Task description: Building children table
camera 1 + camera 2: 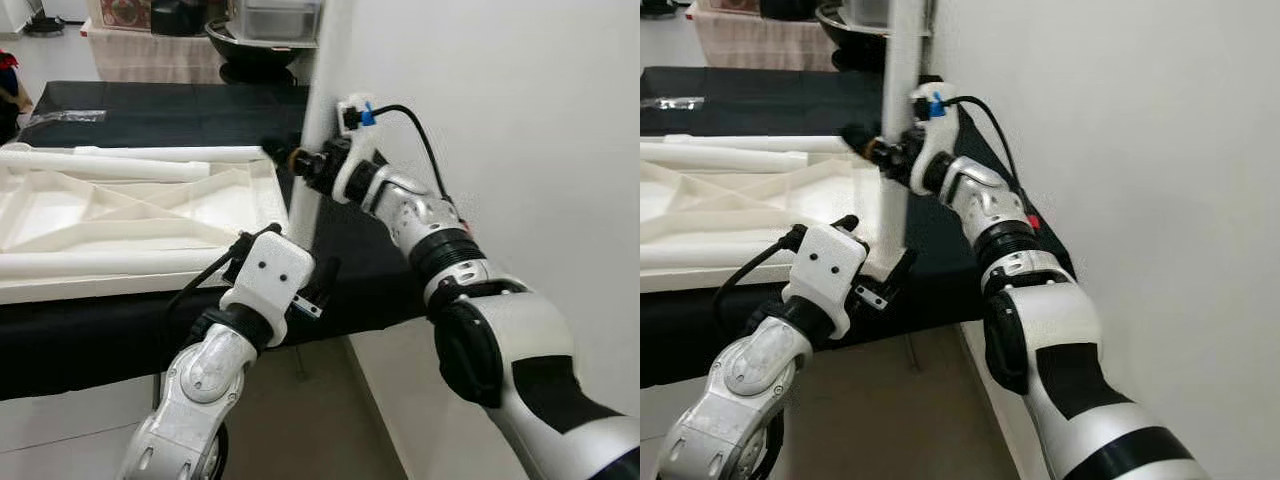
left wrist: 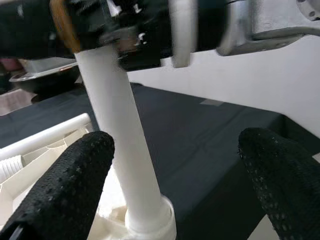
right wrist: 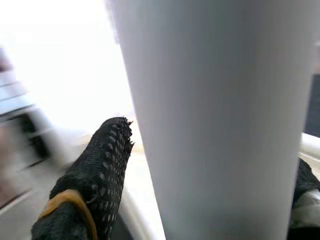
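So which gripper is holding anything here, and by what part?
Neither: the right gripper is open around the upright white table leg's shaft. The left gripper is open beside the leg's base.

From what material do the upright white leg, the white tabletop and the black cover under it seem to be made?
The upright leg, between the right gripper's open fingers, looks like smooth matte plastic: uniform white, seamless tube. The tabletop lies upside down and seems moulded plastic, judging by its cast ribs. The black cover looks like soft cloth, dull and slightly creased. The left gripper fingers appear textured rubber.

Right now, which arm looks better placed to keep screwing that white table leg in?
The right: its fingers are open around the upright table leg. The left gripper is open beside the leg's base.
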`<state>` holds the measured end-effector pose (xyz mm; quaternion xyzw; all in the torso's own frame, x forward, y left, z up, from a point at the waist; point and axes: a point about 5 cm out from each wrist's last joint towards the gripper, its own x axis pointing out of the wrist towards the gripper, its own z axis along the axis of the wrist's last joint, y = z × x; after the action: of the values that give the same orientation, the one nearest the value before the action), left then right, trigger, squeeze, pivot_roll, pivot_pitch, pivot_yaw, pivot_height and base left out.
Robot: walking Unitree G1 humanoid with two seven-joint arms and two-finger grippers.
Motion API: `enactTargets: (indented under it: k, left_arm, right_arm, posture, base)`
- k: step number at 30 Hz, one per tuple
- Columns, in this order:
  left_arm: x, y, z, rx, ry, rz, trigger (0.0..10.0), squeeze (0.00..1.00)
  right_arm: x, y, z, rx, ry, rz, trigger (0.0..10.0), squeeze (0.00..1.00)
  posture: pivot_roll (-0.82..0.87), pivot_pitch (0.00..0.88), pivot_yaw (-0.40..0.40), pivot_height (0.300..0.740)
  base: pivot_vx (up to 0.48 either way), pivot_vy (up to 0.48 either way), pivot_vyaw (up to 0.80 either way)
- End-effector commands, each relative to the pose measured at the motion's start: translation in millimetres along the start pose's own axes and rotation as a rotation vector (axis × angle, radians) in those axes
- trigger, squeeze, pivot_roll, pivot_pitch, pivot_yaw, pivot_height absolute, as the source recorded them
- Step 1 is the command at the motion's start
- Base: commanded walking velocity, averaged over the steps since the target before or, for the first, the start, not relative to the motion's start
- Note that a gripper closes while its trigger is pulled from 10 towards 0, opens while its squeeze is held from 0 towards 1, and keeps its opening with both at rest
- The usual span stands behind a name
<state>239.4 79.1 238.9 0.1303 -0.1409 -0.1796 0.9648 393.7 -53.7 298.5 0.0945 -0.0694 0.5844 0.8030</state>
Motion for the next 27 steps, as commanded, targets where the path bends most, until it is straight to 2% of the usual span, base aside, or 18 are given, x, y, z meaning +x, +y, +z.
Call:
enactTargets:
  k: [1,4,9,10,12,13,18,21,22,23,25,26,27]
  left_arm:
    - [0.4,-1.7,-0.9,0.000,0.011,-0.007,10.0,0.00]
    - [0.3,-1.3,-0.5,0.000,0.010,-0.004,10.0,0.00]
    - [0.1,-1.1,-0.2,0.001,0.009,-0.004,10.0,0.00]
    - [0.0,-1.1,0.0,0.000,0.008,-0.003,10.0,0.00]
    - [0.0,-1.1,0.3,-0.001,0.007,-0.003,10.0,0.00]
    - [0.0,-1.1,0.3,-0.001,0.007,-0.003,10.0,0.00]
    - [-0.1,-1.1,0.2,-0.001,0.008,-0.002,10.0,0.00]
    - [-0.2,-1.0,0.2,0.000,0.010,-0.002,10.0,0.00]
    - [-0.2,-1.0,0.2,0.000,0.010,-0.002,10.0,0.00]
    - [-0.3,-1.0,0.1,0.000,0.010,-0.001,10.0,0.00]
    - [-0.4,-1.0,0.1,0.001,0.010,0.000,10.0,0.00]
    - [-0.4,-1.0,0.1,0.001,0.010,0.000,10.0,0.00]
    - [-0.5,-0.8,0.0,0.001,0.010,0.001,10.0,0.00]
  right_arm:
    - [-2.4,4.9,2.3,0.006,-0.013,0.106,10.0,0.00]
    - [-6.0,8.3,3.8,0.036,-0.037,0.196,10.0,0.00]
    - [-7.2,10.6,-0.6,0.072,-0.043,0.251,10.0,0.00]
    - [-6.5,10.3,-2.6,0.080,-0.042,0.242,3.4,0.00]
    - [-6.7,10.2,-4.5,0.086,-0.039,0.243,3.4,0.00]
    - [-5.3,9.1,-6.9,0.075,-0.031,0.211,0.0,0.00]
    - [-3.3,7.0,-11.4,0.045,-0.018,0.151,0.0,0.00]
    - [-0.9,-0.2,-12.1,0.017,-0.005,-0.004,0.0,0.00]
    - [-0.9,-0.2,-12.1,0.017,-0.005,-0.004,0.0,0.00]
    - [-0.2,-5.0,-12.3,0.001,-0.001,-0.105,0.0,0.00]
    - [-3.3,-21.7,-15.9,-0.055,0.056,-0.468,0.0,0.00]
    - [-3.3,-21.7,-15.9,-0.055,0.056,-0.468,0.0,0.00]
    - [-12.1,-32.3,-20.6,-0.079,0.119,-0.695,0.0,0.00]
  posture:
    - [0.08,0.111,-0.157,0.740]
    - [0.08,0.113,-0.156,0.740]
    - [0.08,0.114,-0.157,0.740]
    - [0.08,0.114,-0.157,0.740]
    - [0.08,0.114,-0.157,0.740]
    - [0.08,0.113,-0.158,0.740]
    - [0.08,0.113,-0.157,0.740]
    - [0.08,0.113,-0.157,0.740]
    - [0.08,0.113,-0.157,0.740]
    - [0.08,0.111,-0.157,0.740]
    - [0.08,0.110,-0.157,0.740]
    - [0.08,0.110,-0.157,0.740]
    - [0.08,0.109,-0.156,0.740]
  base:
    - [0.000,0.000,0.00]
    - [0.000,0.000,0.00]
    - [0.000,0.000,0.00]
    - [0.000,0.000,0.00]
    - [0.000,0.000,0.00]
    - [0.000,0.000,0.00]
    - [0.000,0.000,0.00]
    - [0.000,0.000,0.00]
    - [0.000,0.000,0.00]
    - [0.000,0.000,0.00]
    - [0.000,0.000,0.00]
    - [0.000,0.000,0.00]
    - [0.000,0.000,0.00]
